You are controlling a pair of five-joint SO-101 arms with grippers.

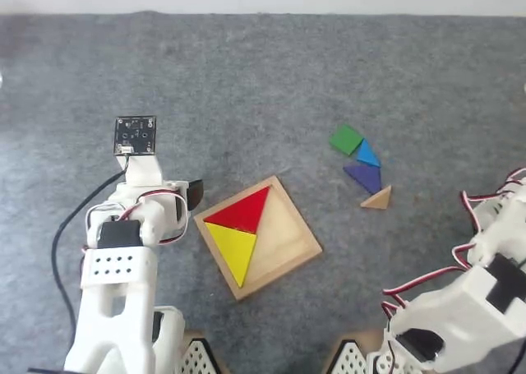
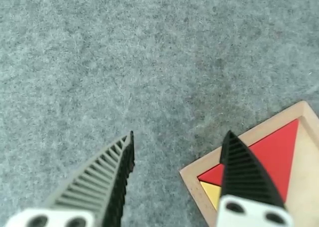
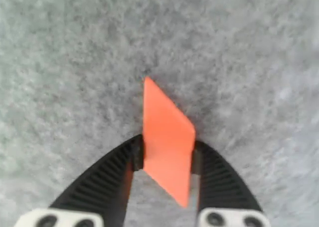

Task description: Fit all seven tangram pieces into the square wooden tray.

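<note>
The square wooden tray (image 1: pixel 296 226) lies rotated like a diamond on the grey mat, holding a red triangle (image 1: pixel 244 211) and a yellow triangle (image 1: pixel 234 249). My left gripper (image 2: pixel 177 147) hovers open just left of the tray's corner (image 2: pixel 192 176), with nothing between its fingers. My right gripper (image 3: pixel 167 152) is shut on an orange parallelogram (image 3: pixel 167 137), held above bare mat. To the right of the tray lie a green square (image 1: pixel 346 140), a blue triangle (image 1: pixel 367 154), a purple triangle (image 1: pixel 363 175) and a tan triangle (image 1: pixel 377 198).
The left arm's white body (image 1: pixel 123 283) stands at the lower left, the right arm (image 1: pixel 468 300) at the lower right. Grey felt mat (image 1: pixel 246 86) stretches open toward the far edge.
</note>
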